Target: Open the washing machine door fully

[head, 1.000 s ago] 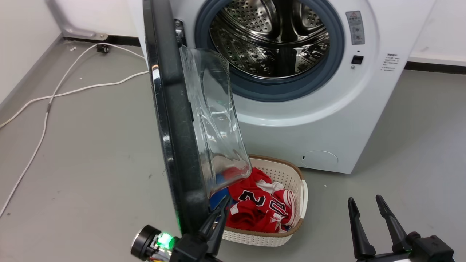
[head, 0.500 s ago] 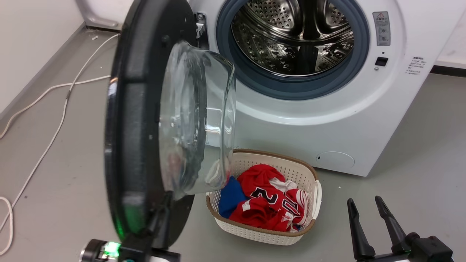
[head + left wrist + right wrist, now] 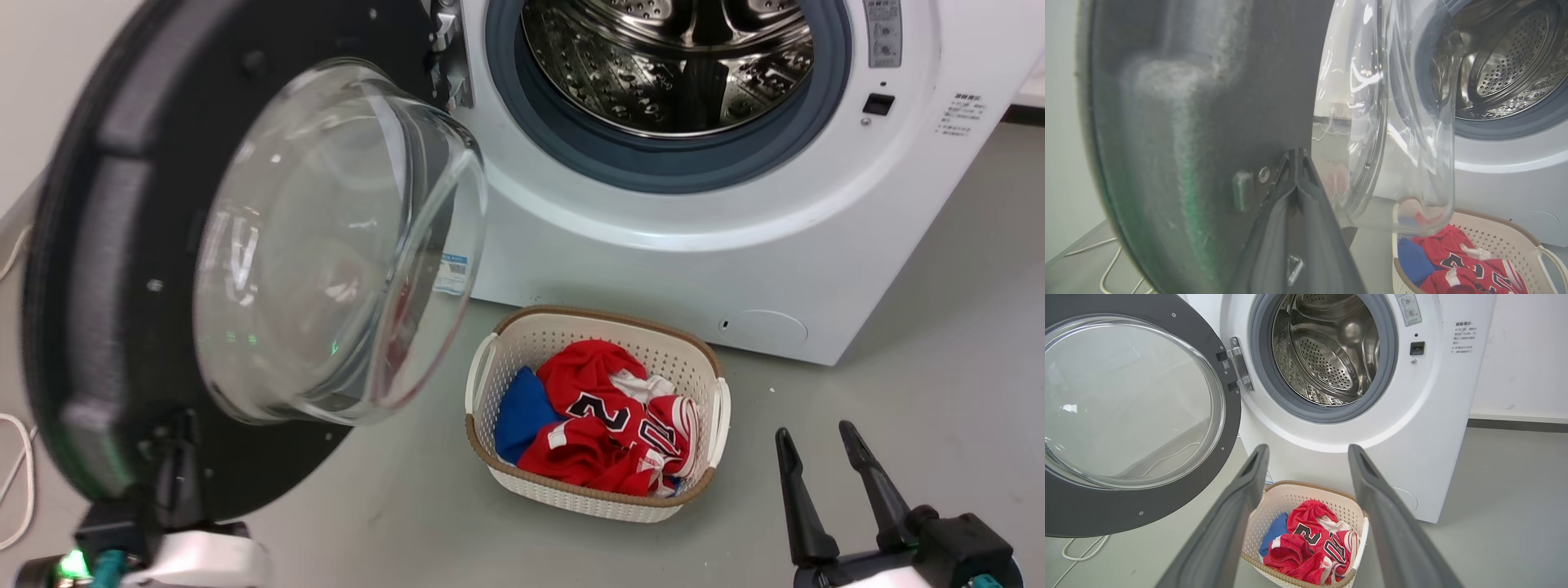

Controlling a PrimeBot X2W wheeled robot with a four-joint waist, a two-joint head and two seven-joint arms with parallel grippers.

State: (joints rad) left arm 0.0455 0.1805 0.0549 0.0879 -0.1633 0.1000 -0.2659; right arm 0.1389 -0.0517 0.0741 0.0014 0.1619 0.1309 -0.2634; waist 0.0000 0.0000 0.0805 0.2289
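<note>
One grey label (image 3: 1408,308) on washing machine (image 3: 1433,416)

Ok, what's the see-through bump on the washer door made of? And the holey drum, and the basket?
The washing machine door has a bulging centre that looks like clear glass, maybe hard plastic: see-through, smooth, glinting. The drum looks like polished steel: silvery, mirror-shiny, punched with holes. The basket looks like matte white plastic, moulded as a lattice, brown-rimmed.

I read a black "2" and a "0" on the crumpled red jersey (image 3: 571,377); labels (image 3: 884,33) on the white boxy washing machine (image 3: 653,269) are illegible.
</note>
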